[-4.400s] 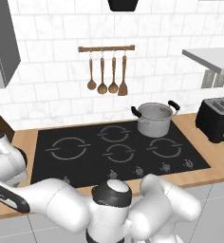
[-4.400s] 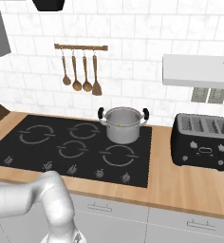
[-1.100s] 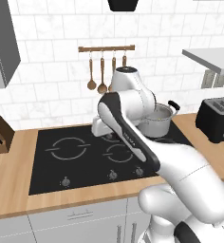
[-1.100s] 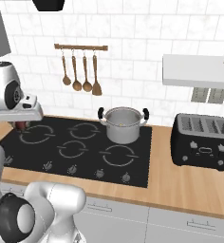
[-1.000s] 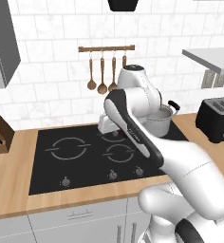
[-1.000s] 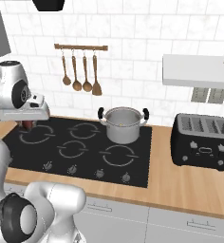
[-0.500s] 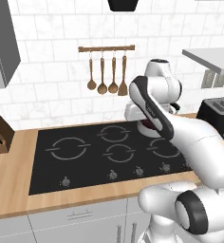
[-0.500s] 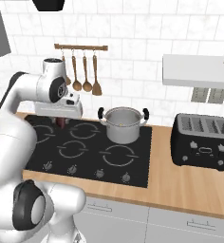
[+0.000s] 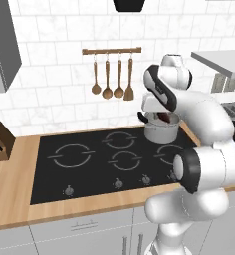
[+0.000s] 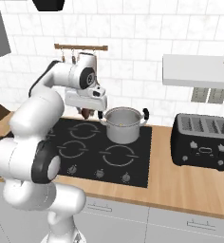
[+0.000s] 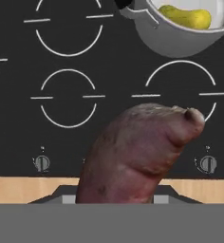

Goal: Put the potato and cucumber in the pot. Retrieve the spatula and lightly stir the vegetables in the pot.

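Your claw is clamped on a reddish-brown potato, carried above the black cooktop. Just ahead of it sits the steel pot, a yellow-green cucumber already inside. Left: dropping the potato, fetching the wooden spatula hanging beyond, stirring.

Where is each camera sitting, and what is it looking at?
Left base view: behind the arm on its left, facing the stove and wall; the white arm rises at lower right, its hand by the pot.
Right base view: behind on the right, same stove; the arm rises at lower left.
Hand view: on the hand, looking down at the burners past the held potato; the cucumber lies in the pot.
All three share the pot and stove.
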Robot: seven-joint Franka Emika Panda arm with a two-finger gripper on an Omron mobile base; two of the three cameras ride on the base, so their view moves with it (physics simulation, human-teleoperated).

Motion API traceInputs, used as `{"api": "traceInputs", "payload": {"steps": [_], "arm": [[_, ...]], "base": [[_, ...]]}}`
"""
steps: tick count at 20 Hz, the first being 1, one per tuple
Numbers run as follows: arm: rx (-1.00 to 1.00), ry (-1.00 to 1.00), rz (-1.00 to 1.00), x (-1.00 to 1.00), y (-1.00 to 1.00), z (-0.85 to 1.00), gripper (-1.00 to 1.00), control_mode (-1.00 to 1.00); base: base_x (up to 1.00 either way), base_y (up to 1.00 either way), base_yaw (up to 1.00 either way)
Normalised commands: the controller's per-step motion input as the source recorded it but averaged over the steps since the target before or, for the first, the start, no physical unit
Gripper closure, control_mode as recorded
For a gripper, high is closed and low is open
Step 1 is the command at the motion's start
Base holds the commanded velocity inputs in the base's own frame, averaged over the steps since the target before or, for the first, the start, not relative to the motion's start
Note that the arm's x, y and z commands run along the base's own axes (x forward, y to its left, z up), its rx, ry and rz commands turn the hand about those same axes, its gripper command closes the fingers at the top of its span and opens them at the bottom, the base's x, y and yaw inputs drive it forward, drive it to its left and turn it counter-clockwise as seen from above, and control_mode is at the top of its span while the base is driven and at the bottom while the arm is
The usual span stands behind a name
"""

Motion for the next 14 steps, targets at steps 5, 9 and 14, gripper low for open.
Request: {"api": "traceInputs", "payload": {"steps": [5, 9, 14], "arm": [[-0.03, 0.04, -0.17, 0.86, -0.45, -0.02, 1.00, -1.00], [-0.06, 0.00, -0.17, 0.63, -0.32, -0.26, 1.00, -1.00], [-0.09, -0.01, -0.16, 0.58, -0.22, -0.40, 1.00, -1.00]], "base": [[0.00, 0.00, 0.00], [0.00, 0.00, 0.00], [0.00, 0.00, 0.00]]}}
